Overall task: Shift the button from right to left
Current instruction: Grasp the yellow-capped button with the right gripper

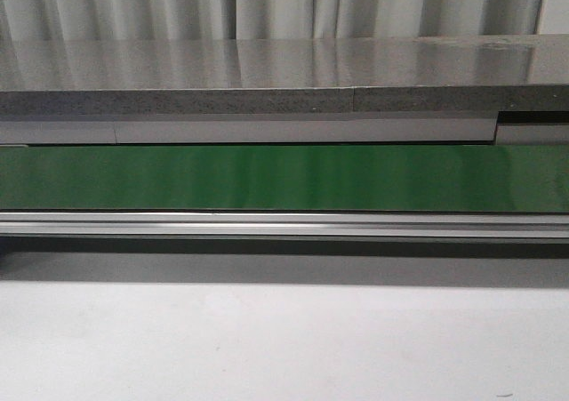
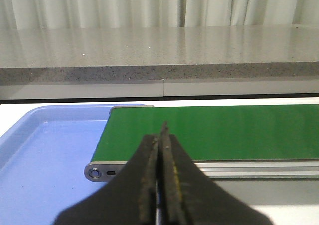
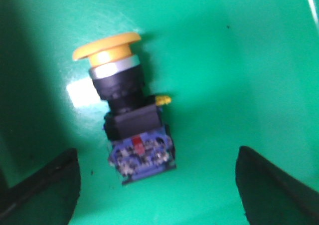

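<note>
1. Green conveyor belt [image 1: 284,177] runs across the front view, just past the white bench [image 1: 267,348].
2. Blue tray [image 2: 45,155] sits right at the belt's end.
3. Left gripper [image 2: 162,130]: fingers clenched together, nothing between them.
4. Right gripper [image 3: 159,185]: fingers [image 3: 269,185] released wide, either side of the button.
5. Button [image 3: 127,105] lies on its side on a green surface, yellow cap pointing away from the fingers.

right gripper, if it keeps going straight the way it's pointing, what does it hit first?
Most likely the button. It lies on its side on the green surface, between the open right gripper's fingers, yellow cap pointing away. Depth is unclear, so how much travel remains can't be judged.
</note>
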Controlling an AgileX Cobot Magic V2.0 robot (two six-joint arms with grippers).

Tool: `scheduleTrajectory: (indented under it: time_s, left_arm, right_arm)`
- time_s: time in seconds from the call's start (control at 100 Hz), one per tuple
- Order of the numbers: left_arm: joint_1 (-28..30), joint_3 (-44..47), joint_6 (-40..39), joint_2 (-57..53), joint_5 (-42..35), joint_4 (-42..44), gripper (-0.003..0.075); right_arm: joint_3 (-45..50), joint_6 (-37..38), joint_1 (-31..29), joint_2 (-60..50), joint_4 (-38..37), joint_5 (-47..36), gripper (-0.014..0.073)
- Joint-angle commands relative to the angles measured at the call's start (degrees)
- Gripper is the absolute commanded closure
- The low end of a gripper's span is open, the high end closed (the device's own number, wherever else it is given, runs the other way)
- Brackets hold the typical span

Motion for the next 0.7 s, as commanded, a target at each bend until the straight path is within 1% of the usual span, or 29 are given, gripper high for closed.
scheduleTrajectory:
  time_s: [0.0, 0.08, 0.15, 0.2, 0.27, 0.31, 0.34, 0.37, 0.45, 0.53, 0.69]
  left_arm:
    - [-0.3, 2.6, -0.6, -1.8, -4.3, 0.0, 0.0741]
    - [-0.3, 2.6, -0.6, -1.8, -4.3, 0.0, 0.0741]
    - [-0.3, 2.6, -0.6, -1.8, -4.3, 0.0, 0.0741]
    - [-0.3, 2.6, -0.6, -1.8, -4.3, 0.0, 0.0741]
    - [-0.3, 2.6, -0.6, -1.8, -4.3, 0.0, 0.0741]
    - [-0.3, 2.6, -0.6, -1.8, -4.3, 0.0, 0.0741]
    - [-0.3, 2.6, -0.6, -1.8, -4.3, 0.0, 0.0741]
    - [-0.3, 2.6, -0.6, -1.8, -4.3, 0.0, 0.0741]
    - [-0.3, 2.6, -0.6, -1.8, -4.3, 0.0, 0.0741]
    - [-0.3, 2.6, -0.6, -1.8, -4.3, 0.0, 0.0741]
    - [-0.3, 2.6, -0.6, -1.8, -4.3, 0.0, 0.0741]
  right_arm:
    - [-2.0, -0.7, -0.5, -0.8, 1.3, -2.6, -0.0029]
    - [-2.2, -0.7, -0.5, 0.4, 1.8, -3.3, -0.0019]
    - [-2.4, -0.7, -0.5, 1.5, 1.9, -3.6, 0.0026]
    - [-2.4, -0.7, -0.5, 2.1, 2.2, -4.0, 0.0083]
    - [-2.4, -0.7, -0.5, 2.5, 2.7, -4.5, 0.0187]
    - [-2.4, -0.7, -0.5, 2.5, 3.0, -4.7, 0.0265]
    - [-2.4, -0.7, -0.5, 2.5, 3.2, -4.7, 0.0298]
    - [-2.4, -0.7, -0.5, 2.5, 3.3, -4.7, 0.0349]
    - [-2.4, -0.7, -0.5, 2.5, 3.7, -4.9, 0.0437]
    - [-2.4, -0.7, -0.5, 2.5, 4.1, -4.9, 0.0464]
    - [-2.4, -0.7, -0.1, -0.4, 4.5, -3.9, 0.0463]
